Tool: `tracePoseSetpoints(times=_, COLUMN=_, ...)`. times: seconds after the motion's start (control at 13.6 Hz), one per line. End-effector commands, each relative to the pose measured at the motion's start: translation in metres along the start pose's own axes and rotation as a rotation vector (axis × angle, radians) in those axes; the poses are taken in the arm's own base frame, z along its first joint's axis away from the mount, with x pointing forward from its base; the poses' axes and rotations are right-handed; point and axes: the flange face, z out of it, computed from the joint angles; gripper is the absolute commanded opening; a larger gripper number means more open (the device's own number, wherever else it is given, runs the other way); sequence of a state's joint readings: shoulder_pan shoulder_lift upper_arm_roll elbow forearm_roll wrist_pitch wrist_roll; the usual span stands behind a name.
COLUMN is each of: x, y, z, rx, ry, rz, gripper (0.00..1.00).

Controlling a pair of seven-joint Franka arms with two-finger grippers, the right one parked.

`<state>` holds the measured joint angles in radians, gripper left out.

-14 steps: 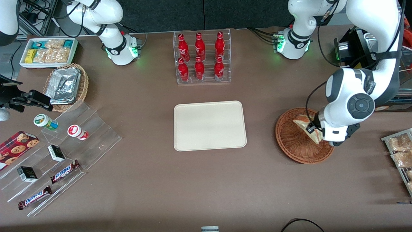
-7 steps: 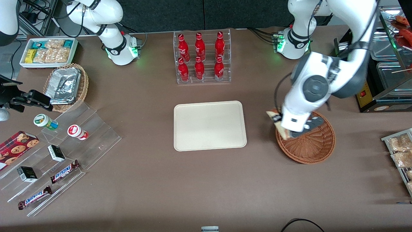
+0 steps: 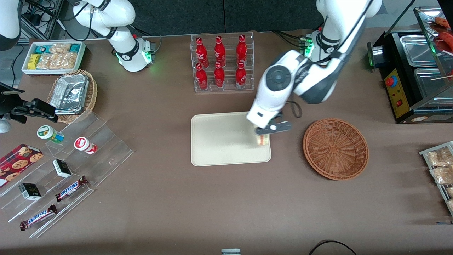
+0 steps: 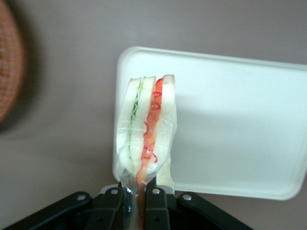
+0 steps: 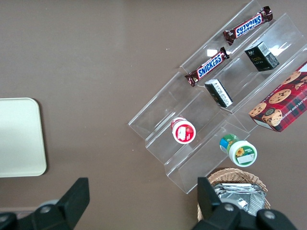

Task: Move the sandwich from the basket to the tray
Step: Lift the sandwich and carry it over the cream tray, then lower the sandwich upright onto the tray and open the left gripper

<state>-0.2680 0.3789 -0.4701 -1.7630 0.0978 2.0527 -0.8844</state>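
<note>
**Sandwich held over tray edge, basket vacated**

Sandwich (image 4: pixel 146 127) pinched at its narrow end between the gripper (image 3: pixel 264 136) fingers (image 4: pixel 156 203), cut edge facing the wrist camera: pale bread slices, green filling in one layer, red-orange in the other, clear wrap around it. It hangs above the tray (image 3: pixel 219 141) at the edge nearest the basket (image 3: pixel 335 148), not resting on the tray surface as far as the front view shows. Jaws narrow, clamped on the wedge.

Left arm reaches from its base in a bent pose, elbow raised, forearm angling down toward the tray, wrist pointing downward. Gripper sits above the tray's basket-side rim.

Basket holds nothing visible; it stands just beside the tray, apart from it, toward the working arm's end.

Readable writing: two bars marked "SNICKERS" (image 3: pixel 72 188) on the clear stepped display stand (image 3: pixel 106 141) toward the parked arm's end. Red bottles (image 3: pixel 219 62) in a clear rack, farther from the front camera than the tray, carry white script too small to read. A red box (image 3: pixel 17 163) printed with cookies lies by the stand; its text is not legible.
</note>
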Motion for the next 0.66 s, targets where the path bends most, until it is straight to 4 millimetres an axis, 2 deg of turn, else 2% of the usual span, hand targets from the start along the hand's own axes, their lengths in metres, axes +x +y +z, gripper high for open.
tracePoseSetpoints(times=0.0, x=0.008, y=0.045, z=0.012, rx=-0.025, ry=0.003, rz=0.1, gripper=0.0)
tracePoseSetpoints(times=0.07, x=0.003, y=0.065, z=0.017, rx=-0.035, ry=-0.001, rz=0.109, gripper=0.0)
tracePoseSetpoints(times=0.15, x=-0.004, y=0.079, z=0.029, rx=-0.029, ry=-0.013, rz=0.108, gripper=0.0)
tracePoseSetpoints(times=0.22, x=-0.009, y=0.086, z=0.046, rx=-0.003, ry=-0.013, rz=0.115, gripper=0.0)
tracePoseSetpoints(times=0.37, x=-0.01, y=0.089, z=0.076, rx=0.07, ry=0.029, rz=0.125, gripper=0.0)
tracePoseSetpoints(times=0.59, x=-0.009, y=0.091, z=0.094, rx=0.091, ry=0.035, rz=0.135, gripper=0.0)
